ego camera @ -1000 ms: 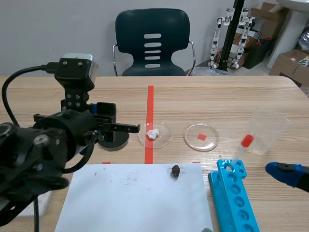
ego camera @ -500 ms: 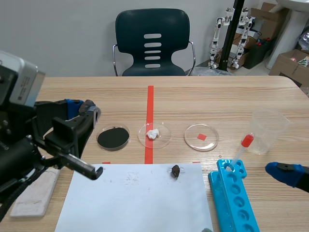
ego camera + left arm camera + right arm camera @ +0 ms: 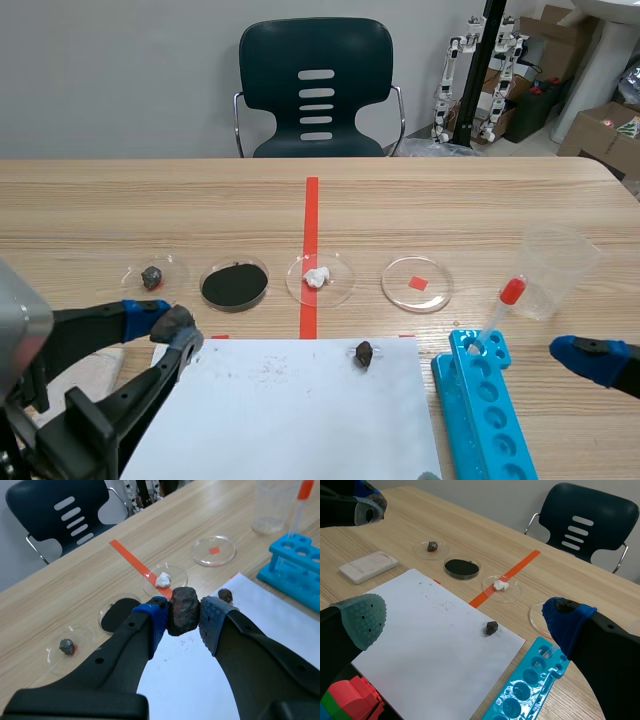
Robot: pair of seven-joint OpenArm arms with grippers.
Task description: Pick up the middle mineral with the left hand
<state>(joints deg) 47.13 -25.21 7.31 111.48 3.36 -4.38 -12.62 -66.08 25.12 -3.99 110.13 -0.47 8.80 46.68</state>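
1. Found the left gripper [image 3: 183, 616] drawn back and up. A second earlier, stretched out over the round dish of black powder [image 3: 234, 285]; half a second earlier, raised at the left; now high over the left side of the pale wooden table [image 3: 450, 200].
2. Saw its two blue dotted pads [image 3: 157, 618] pinching a dark reddish-brown lumpy stone [image 3: 183, 608] from either side, kept apart only by that stone.
3. Placed the stone in the air above the near left edge of the white paper sheet [image 3: 290, 410], touching nothing but the pads.
4. Beyond the claw, noted a row of dishes lying exposed again:
   - a small clear dish with a grey pebble [image 3: 150, 275];
   - the black powder dish just beside it;
   - a clear dish holding a white lump [image 3: 319, 277] on the red tape line;
   - a clear dish with a red square [image 3: 417, 283].
5. Found a small dark pebble [image 3: 364, 352] lying on the sheet's far edge, apart from every dish, in the same spot as before.
6. Farther off, saw the right gripper [image 3: 465, 620] with fingers spread wide and nothing between them, unmoved near the bright blue tube rack [image 3: 485, 410].
7. Judged the lift done, with only a steady hold left. Could not tell from which spot the stone came, nor whether it was the middle mineral.
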